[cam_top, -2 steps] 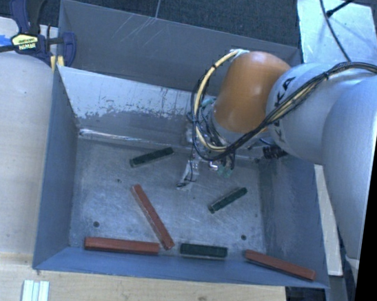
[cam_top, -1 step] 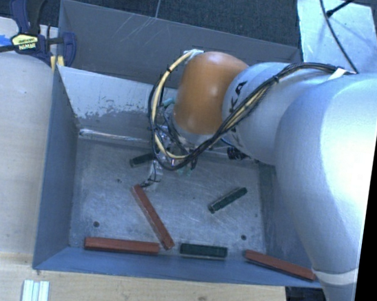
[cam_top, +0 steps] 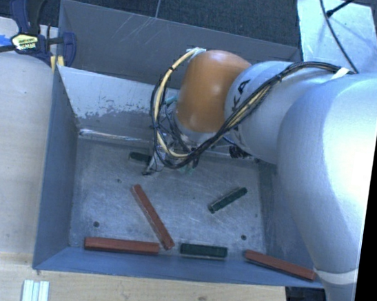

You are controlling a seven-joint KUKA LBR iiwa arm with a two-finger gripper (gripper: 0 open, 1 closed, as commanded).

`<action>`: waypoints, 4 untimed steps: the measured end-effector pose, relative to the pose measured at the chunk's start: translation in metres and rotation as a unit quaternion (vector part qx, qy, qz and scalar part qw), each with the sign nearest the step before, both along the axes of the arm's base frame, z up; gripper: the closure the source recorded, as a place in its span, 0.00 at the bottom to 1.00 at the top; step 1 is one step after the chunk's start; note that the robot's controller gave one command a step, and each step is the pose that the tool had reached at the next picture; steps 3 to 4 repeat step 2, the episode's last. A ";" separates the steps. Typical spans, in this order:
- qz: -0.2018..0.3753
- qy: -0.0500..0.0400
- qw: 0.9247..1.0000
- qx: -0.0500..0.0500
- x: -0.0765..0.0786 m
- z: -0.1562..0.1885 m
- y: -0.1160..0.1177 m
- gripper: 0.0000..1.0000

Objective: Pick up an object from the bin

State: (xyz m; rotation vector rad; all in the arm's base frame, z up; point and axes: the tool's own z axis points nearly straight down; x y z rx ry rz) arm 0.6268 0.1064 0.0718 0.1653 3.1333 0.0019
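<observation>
Lying flat on the bin floor, left of centre and a little below the middle of the frame, a short dark bar [cam_top: 138, 157] sits close to the back wall. The gripper [cam_top: 150, 169] is just to its right, low over the floor, and the two look to be touching or nearly so. Cables and the wrist hide the tip, so I cannot tell whether the gripper is apart or together, nor whether it has the bar.

Above the gripper is the arm's rounded orange cover [cam_top: 207, 90], looped with yellow and black cables, and the pale grey arm [cam_top: 303, 128] fills the right of the frame.

Farther down the floor, a brown stick [cam_top: 153, 216] lies diagonally near the centre, and a dark green bar [cam_top: 227, 199] lies tilted to its right. Along the near wall are a second brown stick [cam_top: 121, 245], a dark green block [cam_top: 203, 251] and a third brown stick [cam_top: 279, 265]. The grey metal bin [cam_top: 58, 163] holds them all.
</observation>
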 end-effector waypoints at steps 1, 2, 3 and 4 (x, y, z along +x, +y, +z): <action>0.030 -0.004 1.000 -0.001 -0.008 0.104 -0.018 1.00; 0.037 -0.004 0.999 0.000 -0.022 0.182 0.000 1.00; 0.037 -0.004 0.999 0.000 -0.022 0.182 0.000 1.00; 0.037 -0.004 0.999 0.000 -0.022 0.182 0.000 1.00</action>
